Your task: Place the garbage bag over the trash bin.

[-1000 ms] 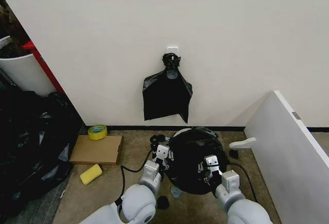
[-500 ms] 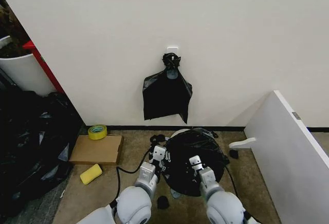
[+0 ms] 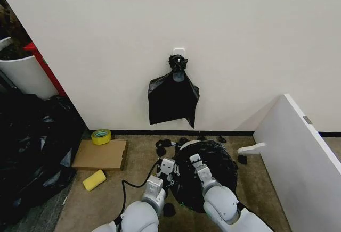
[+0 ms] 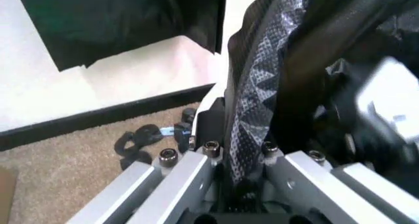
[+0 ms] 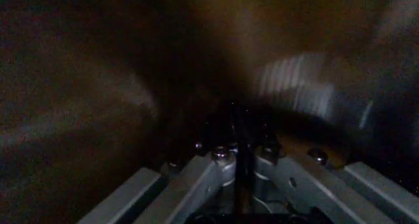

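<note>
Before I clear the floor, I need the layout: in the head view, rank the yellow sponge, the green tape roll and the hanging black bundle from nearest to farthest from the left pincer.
1. Hanging black bundle, up on the wall.
2. Green tape roll, to the left, by the wall.
3. Yellow sponge, on the floor to the left of the left pincer.

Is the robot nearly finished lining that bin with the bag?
Mostly. The garbage bag already drapes over the trash bin, with a sliver of white rim showing at the back. The left claw pinches the bag's edge; the right claw reaches inside. Left: covering that rim.

Glossy black garbage bag (image 3: pixel 210 176), white trash bin (image 3: pixel 185 146) rim, yellow sponge (image 3: pixel 95 180).
</note>
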Tool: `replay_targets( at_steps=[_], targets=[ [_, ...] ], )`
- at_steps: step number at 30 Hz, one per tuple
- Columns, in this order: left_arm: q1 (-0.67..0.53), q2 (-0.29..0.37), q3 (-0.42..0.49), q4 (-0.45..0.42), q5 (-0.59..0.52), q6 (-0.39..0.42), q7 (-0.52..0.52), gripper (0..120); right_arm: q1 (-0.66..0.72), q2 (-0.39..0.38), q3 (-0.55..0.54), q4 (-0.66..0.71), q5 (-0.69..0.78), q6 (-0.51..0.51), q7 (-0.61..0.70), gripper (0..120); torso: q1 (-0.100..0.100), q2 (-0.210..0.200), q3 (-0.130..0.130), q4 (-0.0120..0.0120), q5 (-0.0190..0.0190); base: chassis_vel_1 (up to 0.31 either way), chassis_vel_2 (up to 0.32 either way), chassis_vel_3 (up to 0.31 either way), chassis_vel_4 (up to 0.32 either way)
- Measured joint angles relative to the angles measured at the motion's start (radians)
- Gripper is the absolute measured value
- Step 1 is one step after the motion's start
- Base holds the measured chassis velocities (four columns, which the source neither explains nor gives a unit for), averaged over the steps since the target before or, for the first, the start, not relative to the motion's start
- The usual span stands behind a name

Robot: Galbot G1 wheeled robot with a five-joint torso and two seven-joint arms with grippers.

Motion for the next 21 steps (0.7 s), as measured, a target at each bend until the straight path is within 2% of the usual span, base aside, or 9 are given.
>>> replay_targets(
  at_steps=[5, 10, 15, 21],
  targets=[
    [0.0, -0.008, 0.016, 0.004, 0.0, -0.001, 0.0, 0, -0.03, 0.005, -0.025, 0.024, -0.032, -0.023, -0.018, 0, 0.0, 0.0, 0.0, -0.0004, -0.0001, 0.0, 0.0, 0.0, 0.0],
    [0.003, -0.005, 0.024, -0.002, -0.002, 0.0, 0.0, 0, 0.013, 0.016, -0.028, -0.008, -0.043, -0.014, -0.027, 0, 0.0, 0.0, 0.0, 0.0003, 0.0002, 0.0, 0.0, 0.0, 0.0],
    [0.004, -0.005, 0.023, -0.013, -0.005, 0.0, 0.001, 0, 0.025, -0.023, -0.008, -0.048, -0.014, -0.015, -0.009, 0, 0.0, 0.0, 0.0, -0.0003, -0.0001, 0.0, 0.0, 0.0, 0.0],
    [0.006, -0.006, 0.037, -0.013, -0.007, 0.001, 0.001, 0, 0.028, -0.012, -0.041, -0.013, 0.026, -0.013, -0.011, 0, 0.0, 0.0, 0.0, 0.0, 0.0, 0.0, 0.0, 0.0, 0.0]
  ],
)
